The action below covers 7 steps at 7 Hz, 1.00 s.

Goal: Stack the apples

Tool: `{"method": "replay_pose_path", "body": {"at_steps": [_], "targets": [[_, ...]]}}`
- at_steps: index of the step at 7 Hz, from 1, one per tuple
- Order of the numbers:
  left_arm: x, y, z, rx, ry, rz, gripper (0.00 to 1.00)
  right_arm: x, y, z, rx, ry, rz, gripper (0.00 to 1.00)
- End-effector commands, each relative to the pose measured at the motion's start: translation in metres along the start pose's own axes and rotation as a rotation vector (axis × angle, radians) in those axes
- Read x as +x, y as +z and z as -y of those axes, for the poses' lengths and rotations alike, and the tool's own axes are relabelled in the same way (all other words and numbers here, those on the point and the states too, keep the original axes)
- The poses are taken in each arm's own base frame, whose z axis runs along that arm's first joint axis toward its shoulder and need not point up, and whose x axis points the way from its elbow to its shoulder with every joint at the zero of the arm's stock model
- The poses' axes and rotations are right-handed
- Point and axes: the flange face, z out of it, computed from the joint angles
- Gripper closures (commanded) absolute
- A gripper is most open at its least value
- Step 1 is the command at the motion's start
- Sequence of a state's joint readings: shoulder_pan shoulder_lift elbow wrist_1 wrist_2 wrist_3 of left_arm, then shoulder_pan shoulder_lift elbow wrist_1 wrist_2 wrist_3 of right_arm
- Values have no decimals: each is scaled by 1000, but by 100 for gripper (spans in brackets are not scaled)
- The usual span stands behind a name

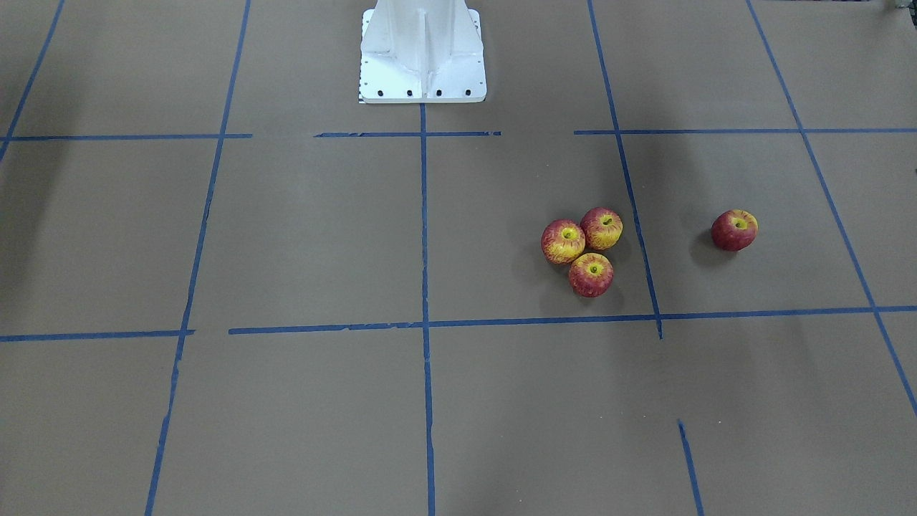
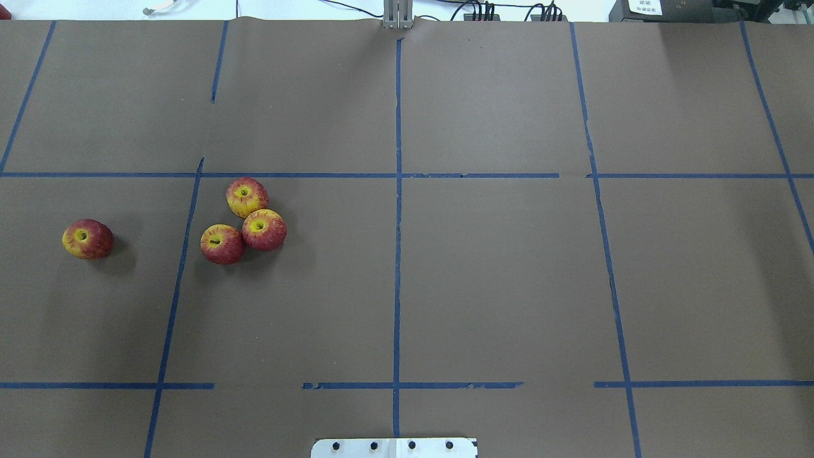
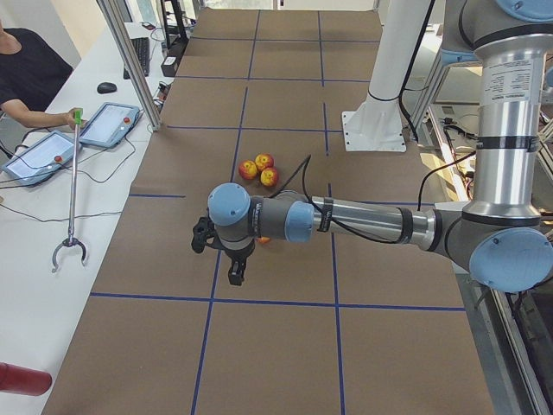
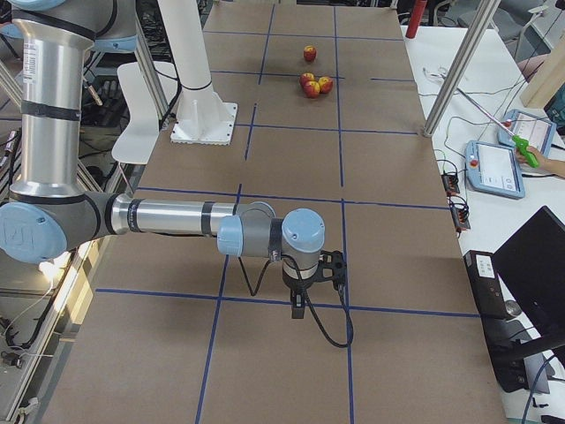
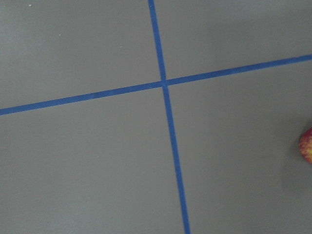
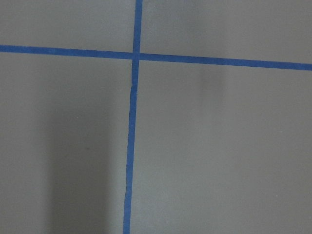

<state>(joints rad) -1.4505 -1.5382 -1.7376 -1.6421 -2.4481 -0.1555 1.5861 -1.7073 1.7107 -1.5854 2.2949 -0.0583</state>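
Three red-and-yellow apples (image 1: 591,274) lie touching in a cluster on the brown table, stem hollows up; they also show in the overhead view (image 2: 247,196). A fourth, darker apple (image 1: 734,230) lies alone, farther toward my left (image 2: 88,239). Its edge shows in the left wrist view (image 5: 307,145). My left gripper (image 3: 235,273) hangs above the table close by this lone apple, which the arm mostly hides. My right gripper (image 4: 300,305) hangs over bare table far from the apples (image 4: 311,86). Both grippers show only in the side views, so I cannot tell whether they are open or shut.
The white robot base (image 1: 423,54) stands at the table's robot side. Blue tape lines (image 2: 397,254) mark a grid on the table. An operator with a reach-grabber (image 3: 71,190) and tablets (image 3: 112,121) is at a side bench.
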Motion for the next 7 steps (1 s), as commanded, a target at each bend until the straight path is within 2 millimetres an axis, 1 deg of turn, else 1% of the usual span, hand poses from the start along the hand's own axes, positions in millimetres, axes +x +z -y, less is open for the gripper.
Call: {"method": "replay_pose_path", "body": {"at_steps": [1, 2, 3, 4, 5, 6, 7], "targets": [[102, 67, 4, 30, -89, -2, 0, 0, 0, 0, 0, 0, 1, 0], [123, 89, -1, 59, -52, 29, 0, 0, 0, 0, 0, 0, 1, 0], [144, 117, -9, 36, -51, 61, 0, 0, -1, 0, 2, -1, 0, 0], [159, 134, -11, 36, -53, 88, 0, 0, -1, 0, 2, -1, 0, 0], [157, 142, -11, 25, -55, 96, 0, 0, 0, 0, 0, 0, 1, 0], [168, 158, -13, 0, -48, 97, 0, 0, 0, 0, -1, 1, 0, 0], [173, 166, -12, -12, -40, 100, 0, 0, 0, 0, 0, 0, 1, 0]]}}
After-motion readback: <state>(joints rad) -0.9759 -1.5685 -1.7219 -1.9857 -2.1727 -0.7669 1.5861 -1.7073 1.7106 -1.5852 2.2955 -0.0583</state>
